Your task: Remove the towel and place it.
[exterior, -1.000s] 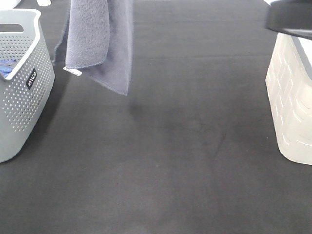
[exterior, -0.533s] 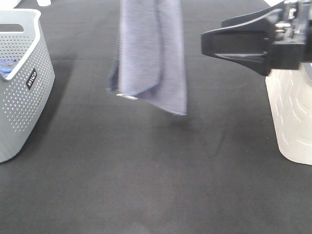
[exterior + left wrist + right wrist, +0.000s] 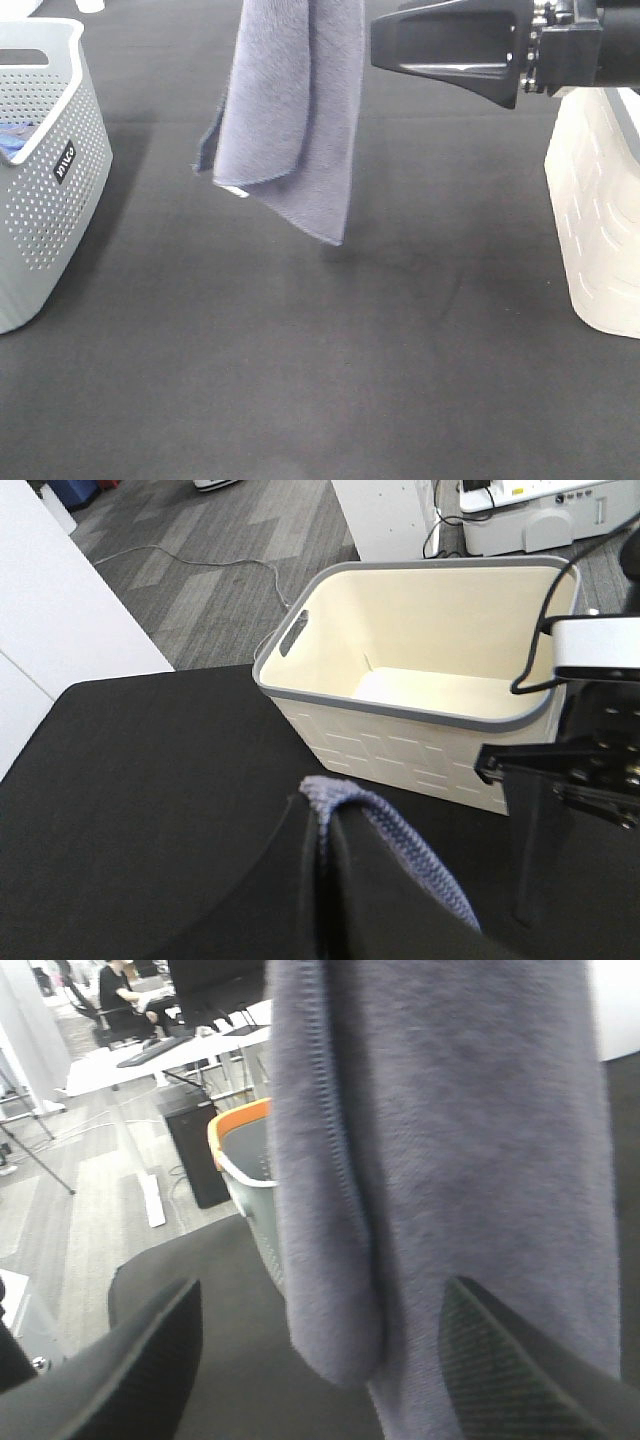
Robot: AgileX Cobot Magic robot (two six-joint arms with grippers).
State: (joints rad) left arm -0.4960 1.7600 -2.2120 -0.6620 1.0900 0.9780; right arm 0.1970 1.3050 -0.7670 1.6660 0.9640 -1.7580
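Towel first: the soft grey-lavender terry towel (image 3: pixel 290 120) has swung away from the perforated grey plastic basket (image 3: pixel 50 180) to the middle, dangling clear of the black desk (image 3: pixel 350 380) from the left gripper (image 3: pixel 320 815), whose fingers are clamped on its top fold. Meanwhile the right gripper (image 3: pixel 380 42) has slid in, fingers (image 3: pixel 150 1360) spread wide and empty, the cloth hanging just before them; a handover or two-handed spread looks likely.

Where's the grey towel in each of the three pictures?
Exterior high: the towel hangs from the top edge, near the middle.
Left wrist: one fold shows, pinched in the shut left gripper, before the cream basket.
Right wrist: close up, filling much of the view.
Shared landmark: the black table.
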